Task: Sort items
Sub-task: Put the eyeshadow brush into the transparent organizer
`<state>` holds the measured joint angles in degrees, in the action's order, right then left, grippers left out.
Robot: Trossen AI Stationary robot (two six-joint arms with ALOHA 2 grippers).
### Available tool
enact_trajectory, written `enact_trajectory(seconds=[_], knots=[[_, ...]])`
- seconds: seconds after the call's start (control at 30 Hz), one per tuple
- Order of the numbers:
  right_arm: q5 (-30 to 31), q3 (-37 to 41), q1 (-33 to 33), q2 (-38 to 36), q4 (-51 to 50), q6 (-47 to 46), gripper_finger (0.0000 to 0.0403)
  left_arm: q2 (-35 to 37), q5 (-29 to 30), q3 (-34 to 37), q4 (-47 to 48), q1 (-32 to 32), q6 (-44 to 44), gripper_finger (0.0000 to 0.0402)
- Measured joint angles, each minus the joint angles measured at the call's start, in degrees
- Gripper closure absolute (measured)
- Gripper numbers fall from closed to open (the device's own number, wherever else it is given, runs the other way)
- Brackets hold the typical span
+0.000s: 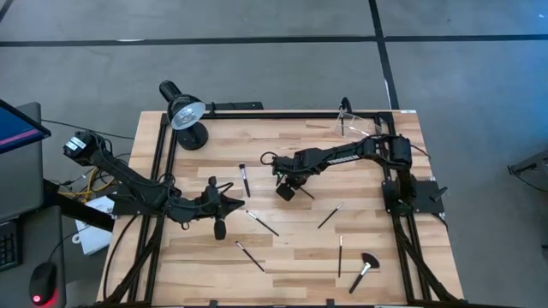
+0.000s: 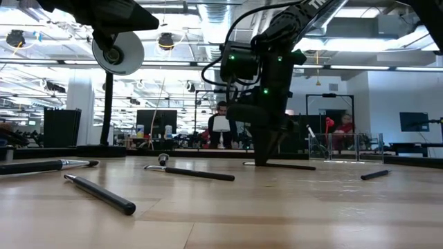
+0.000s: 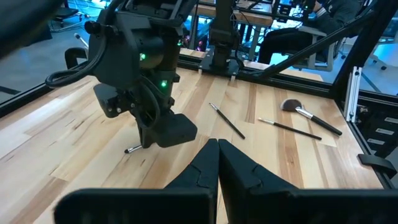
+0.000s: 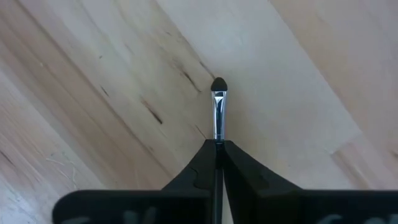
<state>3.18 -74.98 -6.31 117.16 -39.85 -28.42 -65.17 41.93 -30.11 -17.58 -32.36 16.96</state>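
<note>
Your right gripper (image 4: 217, 144) has its jaws clamped on one brush (image 4: 218, 106); the others, scattered from 9 to 4 o'clock, look unsorted; left gripper (image 3: 217, 149) clenched empty.

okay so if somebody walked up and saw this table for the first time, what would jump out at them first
Probably the right gripper, down on the wooden table near its middle with its fingers closed on a slim makeup brush. Next, the other brushes scattered over the near half, above all the fan brush at the near right. The black desk lamp at the far left corner also stands out.
</note>
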Motion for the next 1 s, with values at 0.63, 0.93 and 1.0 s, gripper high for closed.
enact_trajectory(seconds=[0.63, 0.93, 1.0], knots=[[4.35, 0.93, 0.79, -16.24, -1.81, 4.77, 0.0401, 0.0, -0.04, 0.0, 0.0, -1.22, 0.54, 0.0395], [11.07, 13.28, 1.84, -27.1, 11.9, 4.64, 0.0402, 0.0, -0.04, 0.0, 0.0, -1.86, 2.91, 0.0395], [12.78, 18.11, 1.82, -29.94, 17.61, 4.58, 0.0402, 0.0, -0.04, 0.0, 0.0, -1.86, 3.28, 0.0395]])
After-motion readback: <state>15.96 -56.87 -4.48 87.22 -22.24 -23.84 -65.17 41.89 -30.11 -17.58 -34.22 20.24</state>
